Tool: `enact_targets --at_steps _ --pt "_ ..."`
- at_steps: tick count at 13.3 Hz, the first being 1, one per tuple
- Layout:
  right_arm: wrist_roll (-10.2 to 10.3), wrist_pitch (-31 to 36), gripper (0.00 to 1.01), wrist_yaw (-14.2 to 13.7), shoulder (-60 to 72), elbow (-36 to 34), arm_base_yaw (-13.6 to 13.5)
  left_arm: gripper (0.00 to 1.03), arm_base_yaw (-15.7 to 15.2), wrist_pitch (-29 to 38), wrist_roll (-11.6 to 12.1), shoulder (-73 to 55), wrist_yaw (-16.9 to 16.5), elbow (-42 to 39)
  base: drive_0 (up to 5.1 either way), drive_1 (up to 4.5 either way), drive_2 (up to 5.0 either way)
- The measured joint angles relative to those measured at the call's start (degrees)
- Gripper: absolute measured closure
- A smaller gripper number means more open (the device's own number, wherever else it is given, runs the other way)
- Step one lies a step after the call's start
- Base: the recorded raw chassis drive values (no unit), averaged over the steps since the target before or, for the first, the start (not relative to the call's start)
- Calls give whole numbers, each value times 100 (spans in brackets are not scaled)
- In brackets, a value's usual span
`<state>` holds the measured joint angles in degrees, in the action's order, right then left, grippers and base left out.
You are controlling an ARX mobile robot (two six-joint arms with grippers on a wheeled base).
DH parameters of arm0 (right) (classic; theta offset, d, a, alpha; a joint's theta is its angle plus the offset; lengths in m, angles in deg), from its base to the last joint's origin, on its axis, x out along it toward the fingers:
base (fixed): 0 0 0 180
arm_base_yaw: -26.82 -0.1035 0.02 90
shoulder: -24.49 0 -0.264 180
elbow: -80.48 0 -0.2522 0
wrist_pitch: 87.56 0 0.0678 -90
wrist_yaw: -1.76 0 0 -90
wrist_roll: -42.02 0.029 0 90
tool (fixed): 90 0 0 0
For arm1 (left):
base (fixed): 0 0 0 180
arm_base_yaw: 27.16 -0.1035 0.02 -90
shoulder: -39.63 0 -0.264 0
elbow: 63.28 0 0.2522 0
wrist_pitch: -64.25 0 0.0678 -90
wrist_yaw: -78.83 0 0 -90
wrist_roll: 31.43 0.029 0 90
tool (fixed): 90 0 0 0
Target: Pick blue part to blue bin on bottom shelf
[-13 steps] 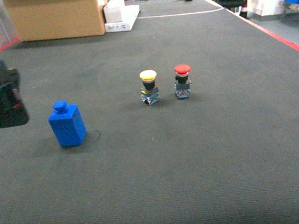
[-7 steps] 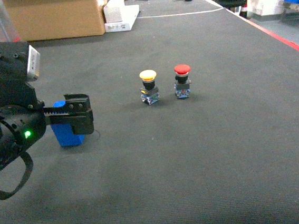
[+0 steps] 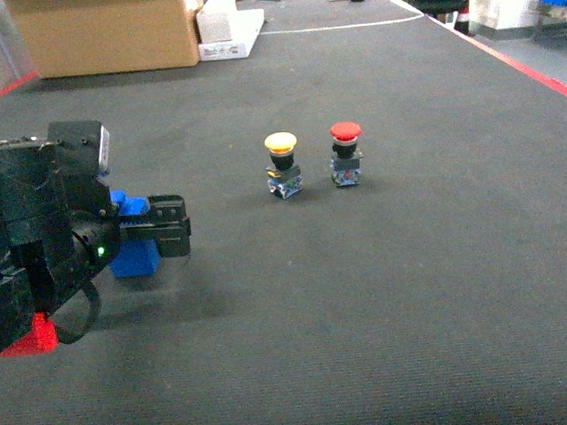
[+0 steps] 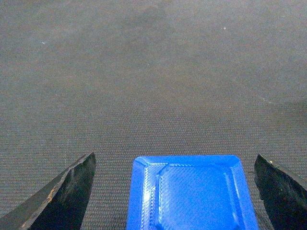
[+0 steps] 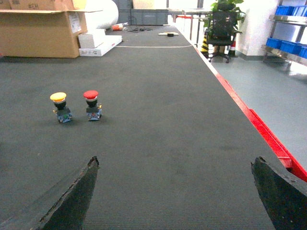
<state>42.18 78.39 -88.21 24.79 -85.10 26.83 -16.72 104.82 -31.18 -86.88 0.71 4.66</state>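
Blue part [image 3: 134, 249] sits on the dark mat [image 3: 392, 292] at left, partly hidden behind the left gripper [image 3: 169, 226]; in the left wrist view it lies between the spread jaws, not touched. Yellow pushbutton [image 3: 282, 164] and red pushbutton [image 3: 346, 152] stand side by side further right. Right gripper [image 5: 175, 201] spread wide, holding nothing
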Motion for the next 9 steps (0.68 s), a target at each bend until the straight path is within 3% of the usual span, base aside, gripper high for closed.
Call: enact_targets --at_steps 2,6,9 --pt "0 2 3 -2 0 0 0 5 -15 -177 -133 -267 -98 282 0 0 0" --pt "0 2 3 0 0 0 0 57 -85 -291 -348 -363 -153 446 0 0 0" --pt "0 2 3 -2 0 0 0 59 -90 -225 -348 -361 -192 404 0 0 0"
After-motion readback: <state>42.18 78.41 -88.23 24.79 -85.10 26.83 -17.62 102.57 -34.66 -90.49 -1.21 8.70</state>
